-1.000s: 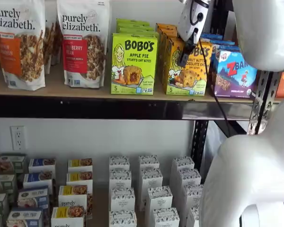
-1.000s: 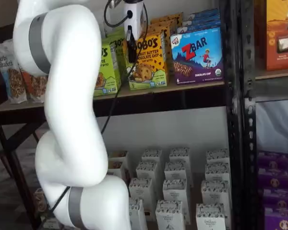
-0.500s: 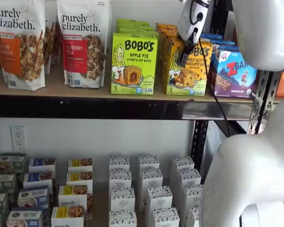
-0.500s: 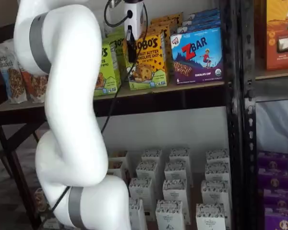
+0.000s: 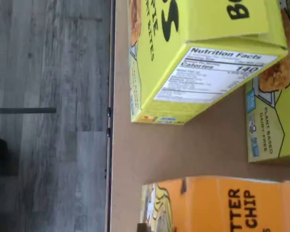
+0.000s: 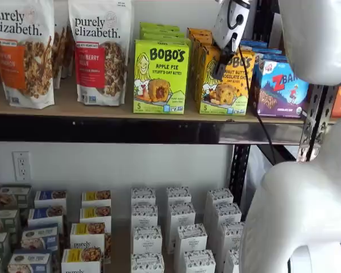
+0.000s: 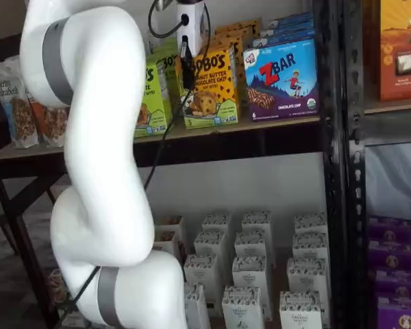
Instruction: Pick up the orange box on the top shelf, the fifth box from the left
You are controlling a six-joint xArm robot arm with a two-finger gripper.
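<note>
Your gripper [image 6: 220, 67] hangs at the upper left corner of the orange box [image 6: 227, 85], its black fingers against the box's front face; the box lies just behind and to the right of them. In neither shelf view can you tell whether the fingers are parted or gripping. The box stands upright, long axis vertical, on the top shelf [image 6: 102, 111] between a green box [image 6: 159, 77] and a blue box [image 6: 281, 88]. It looks intact.

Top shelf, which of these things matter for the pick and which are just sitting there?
For the job:
- orange box
- top shelf
- gripper, in front of the orange box; jaws unclear

Just sitting there:
- green Bobo's box
- ZBar box
- granola bags
- white boxes below
</note>
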